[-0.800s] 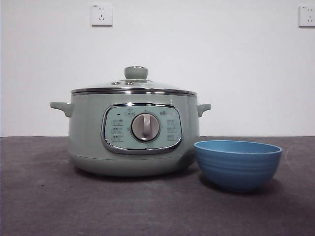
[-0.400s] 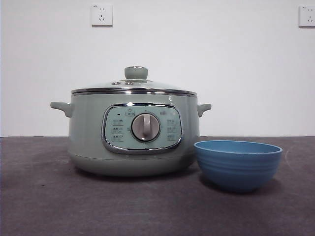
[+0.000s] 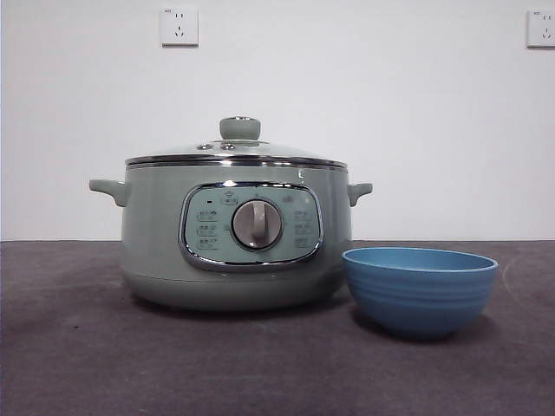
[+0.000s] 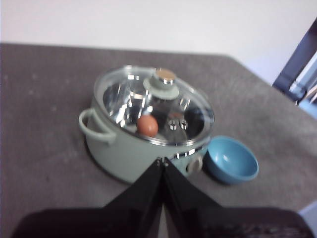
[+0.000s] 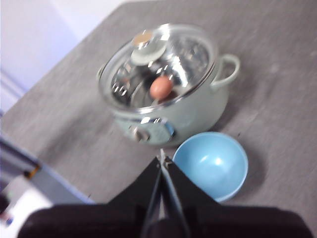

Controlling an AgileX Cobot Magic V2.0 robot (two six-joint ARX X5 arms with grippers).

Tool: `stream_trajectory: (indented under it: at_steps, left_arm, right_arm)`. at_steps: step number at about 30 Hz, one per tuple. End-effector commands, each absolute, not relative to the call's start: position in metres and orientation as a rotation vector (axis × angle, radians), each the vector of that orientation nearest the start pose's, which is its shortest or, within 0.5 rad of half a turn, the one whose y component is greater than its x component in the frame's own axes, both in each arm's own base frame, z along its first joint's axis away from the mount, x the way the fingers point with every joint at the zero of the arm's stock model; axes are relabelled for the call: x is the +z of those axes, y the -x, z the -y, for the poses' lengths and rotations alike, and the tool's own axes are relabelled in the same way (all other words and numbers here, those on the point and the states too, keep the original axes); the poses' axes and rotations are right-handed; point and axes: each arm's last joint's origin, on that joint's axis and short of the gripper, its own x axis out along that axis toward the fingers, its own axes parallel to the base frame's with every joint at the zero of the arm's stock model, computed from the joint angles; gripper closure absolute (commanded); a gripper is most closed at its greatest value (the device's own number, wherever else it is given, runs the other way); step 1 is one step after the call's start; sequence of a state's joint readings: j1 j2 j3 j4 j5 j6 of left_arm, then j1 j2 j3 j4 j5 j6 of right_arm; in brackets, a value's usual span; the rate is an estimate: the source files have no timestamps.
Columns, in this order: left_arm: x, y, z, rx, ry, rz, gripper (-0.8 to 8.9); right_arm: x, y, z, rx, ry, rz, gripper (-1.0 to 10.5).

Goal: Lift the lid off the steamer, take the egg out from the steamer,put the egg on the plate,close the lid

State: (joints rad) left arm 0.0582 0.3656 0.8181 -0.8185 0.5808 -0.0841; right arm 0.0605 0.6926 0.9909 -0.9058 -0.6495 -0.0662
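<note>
lid: sitting on the steamer; egg inside
plate: just beside steamer
left gripper: jaws pinched together, holding nothing
right gripper: same deal

Both hands are matte black, tapering wedge-shaped jaws.

From the front view the egg is hidden inside the pot; only the wrist views show it through the glass lid. Both wrist views are blurred, so the control panel's markings cannot be read. The wall socket is cut off by the picture's edge.
</note>
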Motion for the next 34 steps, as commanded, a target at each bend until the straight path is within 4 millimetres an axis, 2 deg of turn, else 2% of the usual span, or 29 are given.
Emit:
stream_trajectory:
  at_steps: [1, 8, 9, 10, 12, 13, 14, 15, 20, 24, 29, 34]
  left_arm:
    - [0.332, -0.055, 0.013, -0.52, 0.129, -0.412, 8.2]
    - [0.341, -0.06, 0.013, -0.525, 0.131, -0.467, 7.85]
    - [0.341, -0.06, 0.013, -0.527, 0.134, -0.469, 7.13]
    - [0.341, -0.06, 0.013, -0.535, 0.138, -0.471, 6.03]
    - [0.341, -0.06, 0.013, -0.55, 0.141, -0.47, 3.42]
    - [0.341, -0.06, 0.013, -0.55, 0.14, -0.469, 2.74]
    - [0.341, -0.06, 0.013, -0.551, 0.141, -0.469, 2.66]
    - [0.341, -0.06, 0.013, -0.555, 0.141, -0.468, 2.66]
    - [0.344, -0.065, 0.014, -0.576, 0.135, -0.435, 2.66]
    - [0.348, -0.077, 0.014, -0.604, 0.131, -0.409, 2.66]
    - [0.35, -0.103, 0.015, -0.635, 0.125, -0.403, 2.66]
    - [0.351, -0.14, 0.025, -0.697, 0.126, -0.381, 2.67]
  right_arm:
    - [0.353, -0.107, -0.026, 0.748, -0.056, -0.598, 9.6]
    - [0.353, -0.11, -0.027, 0.759, -0.06, -0.622, 9.2]
    - [0.353, -0.11, -0.027, 0.759, -0.06, -0.622, 8.6]
    - [0.353, -0.11, -0.027, 0.759, -0.062, -0.623, 7.6]
    - [0.353, -0.11, -0.027, 0.758, -0.064, -0.623, 5.4]
    - [0.353, -0.11, -0.027, 0.758, -0.064, -0.623, 4.7]
    - [0.353, -0.11, -0.027, 0.758, -0.064, -0.623, 4.1]
    - [0.353, -0.11, -0.027, 0.758, -0.064, -0.623, 4.0]
    - [0.353, -0.11, -0.027, 0.758, -0.065, -0.623, 4.1]
    - [0.353, -0.11, -0.027, 0.755, -0.071, -0.626, 4.1]
    - [0.353, -0.111, -0.027, 0.755, -0.07, -0.618, 4.1]
    - [0.352, -0.115, -0.028, 0.752, -0.079, -0.632, 4.1]
